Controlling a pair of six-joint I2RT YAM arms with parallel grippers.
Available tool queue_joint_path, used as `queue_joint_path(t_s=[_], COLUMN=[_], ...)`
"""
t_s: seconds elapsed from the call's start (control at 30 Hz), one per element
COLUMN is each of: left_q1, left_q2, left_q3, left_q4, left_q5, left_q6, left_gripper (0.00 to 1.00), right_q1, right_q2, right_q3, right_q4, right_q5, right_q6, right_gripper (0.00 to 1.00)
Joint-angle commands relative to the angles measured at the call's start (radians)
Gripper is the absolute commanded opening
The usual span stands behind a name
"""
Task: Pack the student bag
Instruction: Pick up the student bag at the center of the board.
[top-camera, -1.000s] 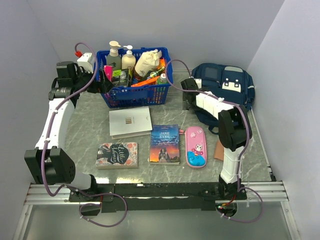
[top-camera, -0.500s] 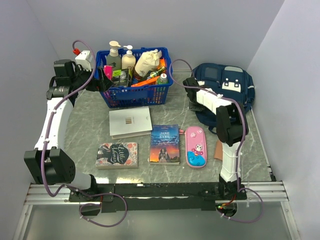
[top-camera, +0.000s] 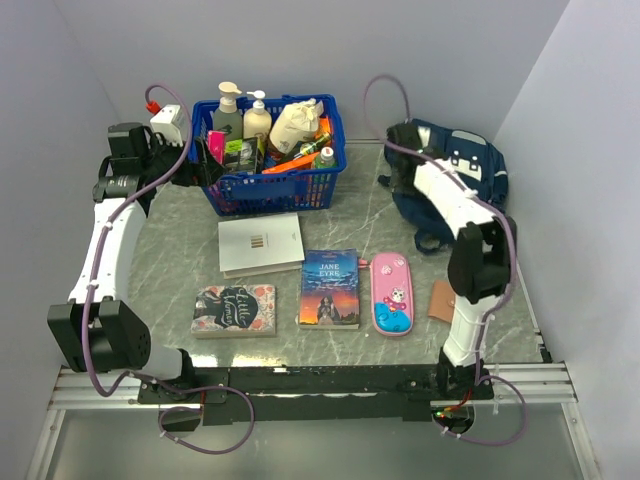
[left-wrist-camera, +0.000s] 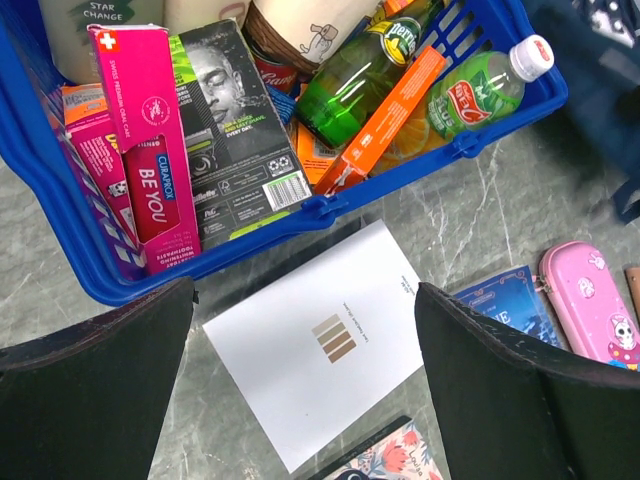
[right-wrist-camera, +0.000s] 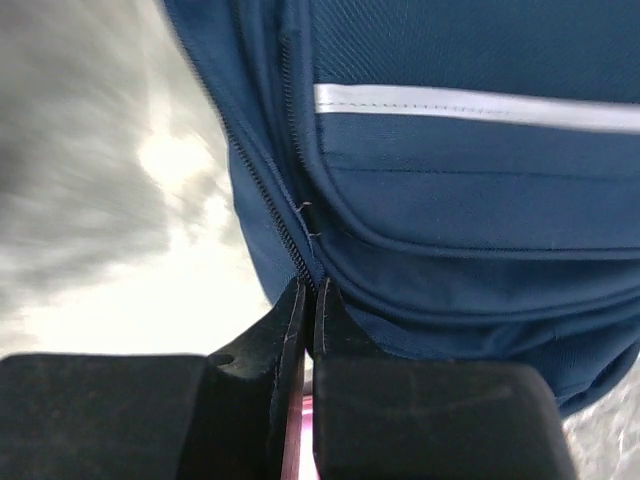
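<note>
Two end effectors: the left end effector (left-wrist-camera: 305, 300) stands spread wide near the blue plastic mesh basket (left-wrist-camera: 90, 265); the right end effector (right-wrist-camera: 308, 290) is pressed together on the zip line of the navy blue fabric backpack (right-wrist-camera: 450, 200), upper right of the overhead view. Soft and floppy, I judge, so zip or strap suits gripping. Whether a pull tab is caught is hidden from me.

Basket (top-camera: 268, 181) back-L on table (top-camera: 180, 260), bag (top-camera: 478, 170) back-R. Booklet (top-camera: 260, 243) just in front of basket; books (top-camera: 329, 288) & case (top-camera: 391, 293) nearer, case R-most.
</note>
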Motion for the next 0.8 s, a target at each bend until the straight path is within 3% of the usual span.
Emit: queue_joint_path(t_s=[0.0,0.4,0.53,0.77], left_q1=[0.006,0.006,0.004,0.004], left_q2=[-0.053,-0.084,-0.111,-0.144], left_q3=[-0.014,-0.054,-0.078,-0.110], left_q4=[0.005,-0.007,-0.007,-0.005], left_q5=[0.001,0.012,0.007,-0.005], left_q6=[0.024,0.015,0.016,0.015], left_gripper=[0.96,0.96,0.96,0.96], right_q1=[0.001,0.188,0.270,0.500], right_q2=[-0.199,-0.415,-0.409,-0.437], right_q3=[0.179,0.331,0.483,0.545], right_q4=[0.078,0.181,0.198,0.402], right_q5=[0.047,0.151,0.214,0.428], right_q6=[-0.049,-0.224,-0.339,-0.672], right_gripper=[0.00,0.00,0.00,0.00])
